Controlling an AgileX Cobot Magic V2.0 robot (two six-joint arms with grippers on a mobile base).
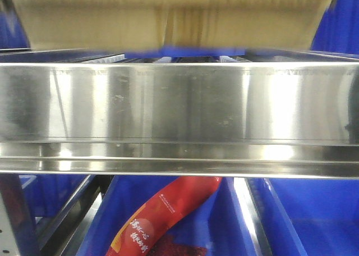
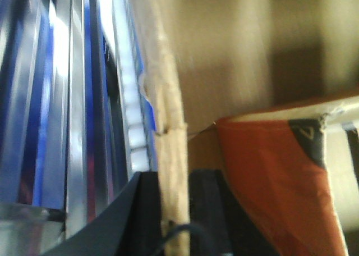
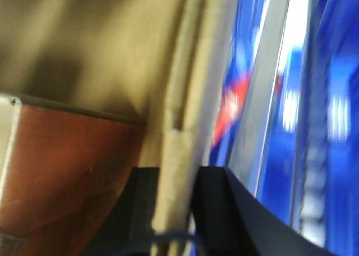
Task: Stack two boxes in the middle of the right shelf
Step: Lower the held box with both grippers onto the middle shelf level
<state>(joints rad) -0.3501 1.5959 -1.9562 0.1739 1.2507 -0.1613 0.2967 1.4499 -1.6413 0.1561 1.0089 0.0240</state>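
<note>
A large brown cardboard box [image 1: 168, 17] fills the top of the front view, its bottom edge just above the shiny steel shelf lip [image 1: 179, 107]; a darker centre seam shows. My left gripper [image 2: 175, 180] is shut on the box's left side wall [image 2: 171, 138], with an orange-red item [image 2: 269, 177] inside the box. My right gripper [image 3: 178, 174] is shut on the box's right side wall [image 3: 182, 132], with a reddish-brown item [image 3: 67, 166] inside. Only one box shows.
Blue plastic bins [image 1: 314, 216] sit on the level below the shelf lip, with a red snack bag [image 1: 162, 216] in one. A perforated steel upright [image 1: 14, 222] stands at the lower left. Steel rails and blue bins run beside both wrists.
</note>
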